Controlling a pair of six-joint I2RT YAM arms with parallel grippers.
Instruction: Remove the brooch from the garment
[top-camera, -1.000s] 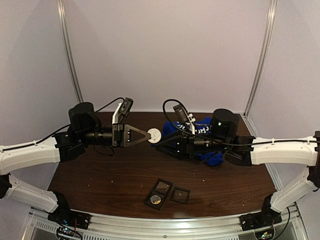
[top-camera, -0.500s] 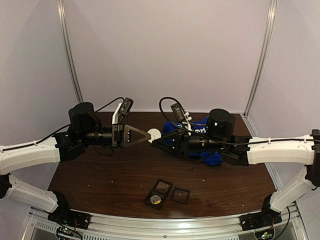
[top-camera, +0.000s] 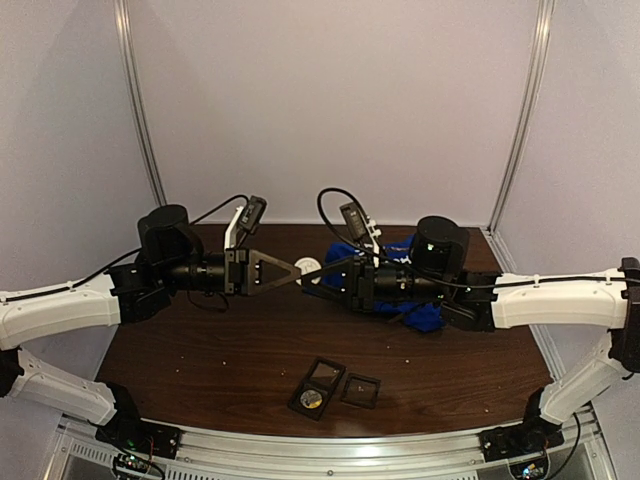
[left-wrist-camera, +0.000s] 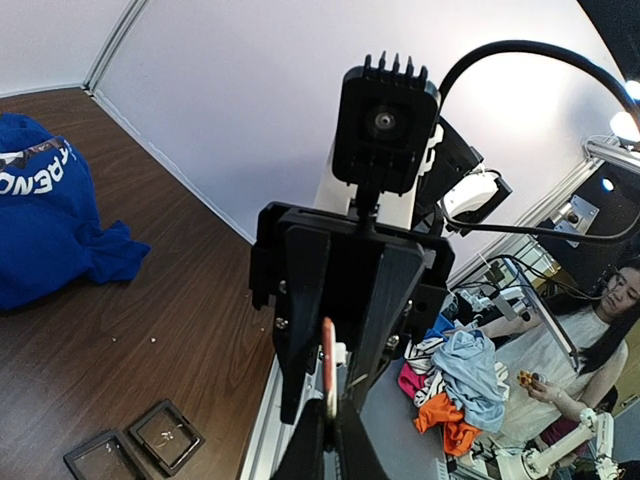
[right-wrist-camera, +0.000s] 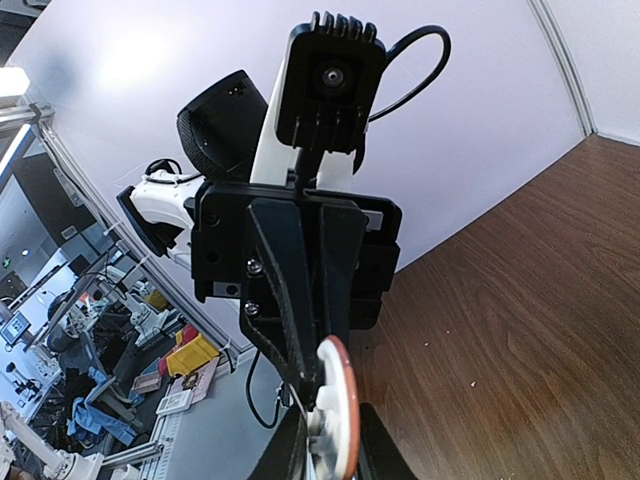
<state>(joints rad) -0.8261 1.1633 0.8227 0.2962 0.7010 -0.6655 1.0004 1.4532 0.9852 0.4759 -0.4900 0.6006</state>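
my left hand (top-camera: 297, 272) is clenched on the brooch (top-camera: 308, 266); my right hand (top-camera: 320, 281) faces it tip to tip, whether gripping i cannot tell.

White lettering (left-wrist-camera: 35, 168) on blue shirt (left-wrist-camera: 50, 235), left wrist view: partial word reading roughly "AENC", with the first letters cut off at the frame edge and the last character uncertain. Same lettering in top view too small to read. Nothing else legible.
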